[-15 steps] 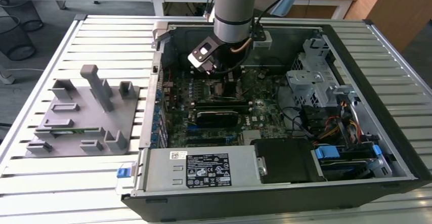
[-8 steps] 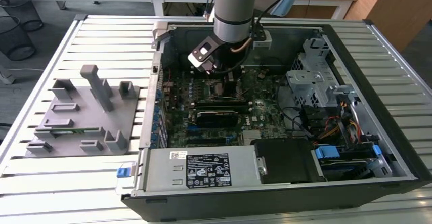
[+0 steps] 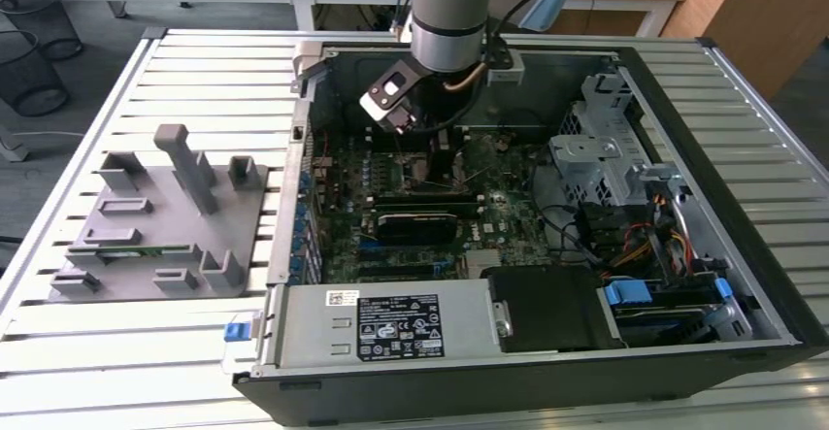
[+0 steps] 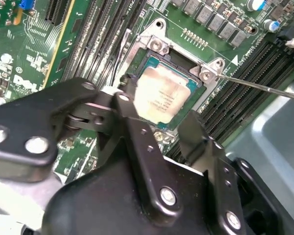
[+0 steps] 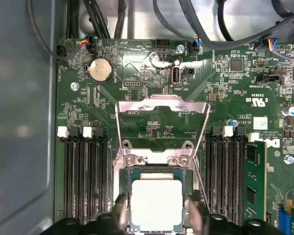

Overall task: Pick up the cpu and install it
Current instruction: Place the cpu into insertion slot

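Observation:
The cpu (image 5: 156,205), a flat square chip with a silver-grey top and a thin green edge, lies level in the motherboard socket (image 5: 157,164). In the second wrist view the cpu (image 4: 161,95) shows between two black fingers (image 4: 125,105). My gripper (image 5: 157,221) straddles it with a finger beside each of two opposite edges, not yet shut on the chip. The socket's metal load plate (image 5: 161,112) stands swung open beyond it. In the exterior view my gripper (image 3: 421,144) reaches low into the open computer case (image 3: 725,187), over the motherboard.
A thin retention lever (image 4: 259,85) sticks out beside the socket. Memory slots flank the socket, one holding a memory stick (image 5: 255,181). A grey tray (image 3: 155,226) with upright blocks sits at the exterior view's left, outside the case. A power supply (image 3: 388,323) and a drive cage (image 3: 609,158) crowd the case.

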You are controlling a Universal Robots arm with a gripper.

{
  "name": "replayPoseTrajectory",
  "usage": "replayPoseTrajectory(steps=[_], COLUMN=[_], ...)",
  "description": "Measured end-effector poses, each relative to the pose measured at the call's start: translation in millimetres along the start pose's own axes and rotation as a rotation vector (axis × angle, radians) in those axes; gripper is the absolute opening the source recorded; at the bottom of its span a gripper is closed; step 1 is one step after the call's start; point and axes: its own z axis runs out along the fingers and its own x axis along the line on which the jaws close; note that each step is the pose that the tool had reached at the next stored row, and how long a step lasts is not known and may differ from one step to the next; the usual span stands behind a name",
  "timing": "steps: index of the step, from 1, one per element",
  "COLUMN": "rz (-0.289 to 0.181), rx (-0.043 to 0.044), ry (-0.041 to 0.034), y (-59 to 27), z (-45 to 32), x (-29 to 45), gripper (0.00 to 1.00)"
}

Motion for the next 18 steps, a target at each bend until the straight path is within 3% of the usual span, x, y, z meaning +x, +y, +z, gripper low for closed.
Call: replayPoseTrajectory(steps=[4,5,7,8,10,11,13,18], rz=[0.000,0.000,0.000,0.000,0.000,0.000,0.000,0.000], rx=[0.0000,0.0000,-0.0001,0.0000,-0.0001,0.0000,-0.0001,0.0000], ry=[-0.0001,0.0000,0.0000,0.0000,0.0000,0.0000,0.0002,0.0000], y=[0.0,0.0,0.1,0.1,0.1,0.1,0.1,0.1], z=[-4.8,-5.8,-7.0,-7.5,-8.6,-9.2,-9.8,-11.2], x=[-0.1,-0.1,-0.1,-0.1,-0.1,-0.1,-0.1,-0.1], gripper=[0.47,0.47,0.35,0.35,0.23,0.23,0.11,0.11])
